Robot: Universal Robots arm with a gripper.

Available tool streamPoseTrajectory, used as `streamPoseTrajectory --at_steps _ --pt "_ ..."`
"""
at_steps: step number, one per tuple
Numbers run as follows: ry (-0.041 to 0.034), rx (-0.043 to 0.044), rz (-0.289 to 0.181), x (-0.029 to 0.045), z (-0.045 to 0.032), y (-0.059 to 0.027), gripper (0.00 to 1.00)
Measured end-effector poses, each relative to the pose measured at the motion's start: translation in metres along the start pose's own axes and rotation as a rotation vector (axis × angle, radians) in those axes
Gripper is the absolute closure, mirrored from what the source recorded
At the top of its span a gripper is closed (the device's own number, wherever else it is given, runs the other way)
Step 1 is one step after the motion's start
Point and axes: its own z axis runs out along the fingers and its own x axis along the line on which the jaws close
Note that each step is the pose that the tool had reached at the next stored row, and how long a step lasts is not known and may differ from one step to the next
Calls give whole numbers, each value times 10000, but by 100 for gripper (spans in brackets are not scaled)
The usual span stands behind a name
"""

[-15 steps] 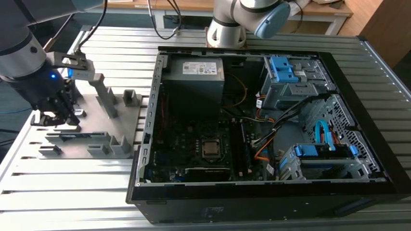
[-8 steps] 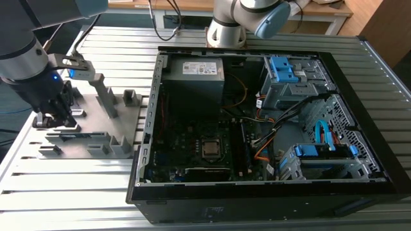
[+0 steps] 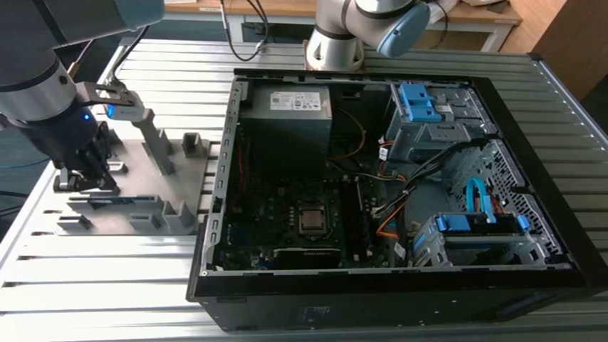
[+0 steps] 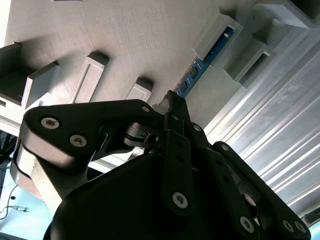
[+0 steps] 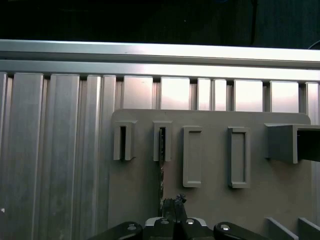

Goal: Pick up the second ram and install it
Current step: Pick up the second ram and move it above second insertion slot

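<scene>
1. Gripper (image 5: 173, 202): fingertips are drawn together beside the second ram (image 5: 161, 167). It reads as shut on nothing, with no gap visible between the tips.
2. The second ram stands on edge. Its far end sits in a slotted grey holder block (image 5: 162, 141) and its near end sits in another. In the second wrist view the ram (image 4: 200, 67) shows its bluish label patch just beyond the gripper (image 4: 172, 100).
3. Handling, my judgement: light, thin and stiff lengthwise, but it won't tolerate twisting or side load. The flat faces give decent friction. Best hold is across the two faces near an end or the middle, clear of the contact edge and not on the chips. An end hold means leverage, so it could tilt in the slot.
4. Grey fixture plate (image 5: 215, 200) carries the blocks and lies on the slatted aluminium table (image 5: 60, 150).
5. Exterior view: gripper (image 3: 84, 182) and ram (image 3: 114, 203) are at the frame's left, about mid-height. The open PC case (image 3: 532, 142) fills centre to right, well apart from them.
</scene>
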Motion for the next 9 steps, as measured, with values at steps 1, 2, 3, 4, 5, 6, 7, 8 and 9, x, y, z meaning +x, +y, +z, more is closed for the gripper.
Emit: streamPoseTrajectory --at_steps 1,2,3,4,5,6,7,8,9 --pt "-1 1 0 0 1 0 90" --pt "-1 0 -1 0 0 -1 90" --pt "-1 1 -1 0 0 -1 90" --pt "-2 1 -1 0 1 -1 89" --pt "-3 1 -1 0 1 -1 84" --pt "-3 1 -1 0 1 -1 84" --pt "-3 1 -1 0 1 -1 77" --pt "-3 1 -1 0 1 -1 71" --pt "-4 1 -1 0 1 -1 71"
